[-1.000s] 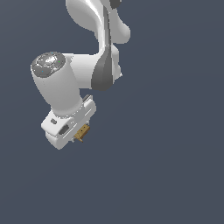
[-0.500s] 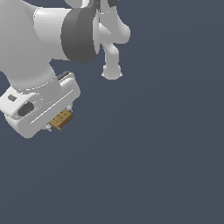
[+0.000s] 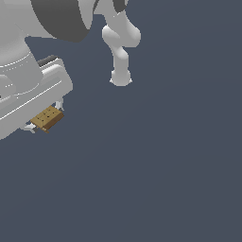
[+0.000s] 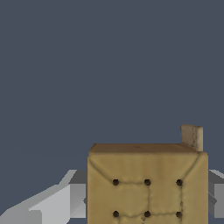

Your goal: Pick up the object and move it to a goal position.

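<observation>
The object (image 3: 47, 118) is a small flat tan-brown block with dark dots on its face. It sits between the two white fingers of my gripper (image 3: 45, 119) at the exterior view's left edge, held off the ground. In the wrist view the object (image 4: 146, 183) fills the foreground, its dotted face toward the camera, with a grey fingertip (image 4: 65, 199) on one side of it and another fingertip (image 4: 216, 192) on the other. My gripper is shut on it. No goal marker shows in either view.
The arm's large white and dark-grey links (image 3: 56, 19) fill the upper left of the exterior view. A farther white link (image 3: 120, 47) hangs near the top centre. Everything else is a plain dark blue-grey background.
The gripper and the held block have shifted toward the exterior view's left and loomed larger in the picture. The block stays clamped between the fingers throughout.
</observation>
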